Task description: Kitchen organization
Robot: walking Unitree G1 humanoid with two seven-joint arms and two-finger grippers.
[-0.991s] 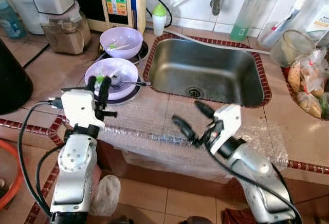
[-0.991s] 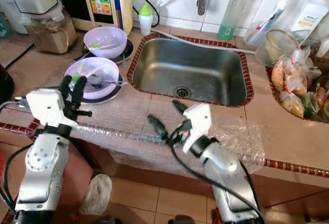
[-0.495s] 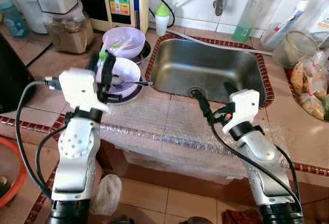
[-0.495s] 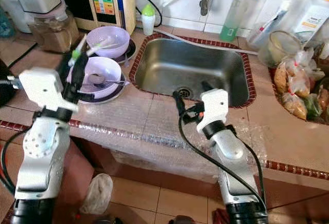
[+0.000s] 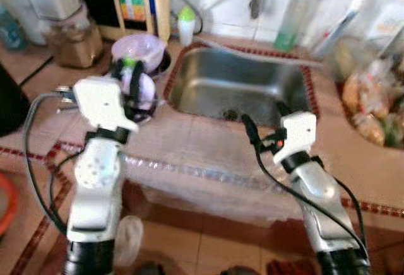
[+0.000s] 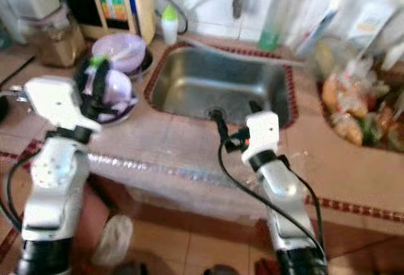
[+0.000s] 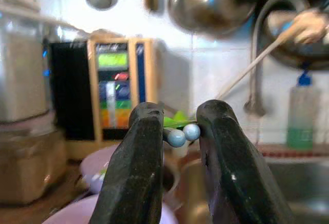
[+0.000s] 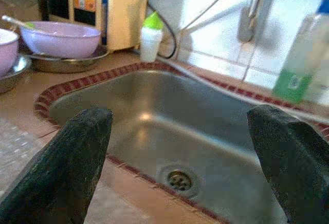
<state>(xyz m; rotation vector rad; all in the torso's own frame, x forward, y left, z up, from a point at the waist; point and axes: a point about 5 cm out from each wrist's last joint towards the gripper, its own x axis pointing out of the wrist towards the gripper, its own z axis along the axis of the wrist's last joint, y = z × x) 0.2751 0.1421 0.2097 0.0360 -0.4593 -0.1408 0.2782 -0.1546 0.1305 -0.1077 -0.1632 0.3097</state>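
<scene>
The left gripper is raised over the near purple bowl, its fingers closed on thin utensil handles with round ends. The right gripper is held wide open before the steel sink. A second purple bowl stands further back, beside the sink.

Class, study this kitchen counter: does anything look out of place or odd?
A crumpled sheet of bubble wrap is draped over the counter's front edge before the sink, hanging down unevenly. Used purple bowls with utensils inside sit unwashed left of the sink.
</scene>
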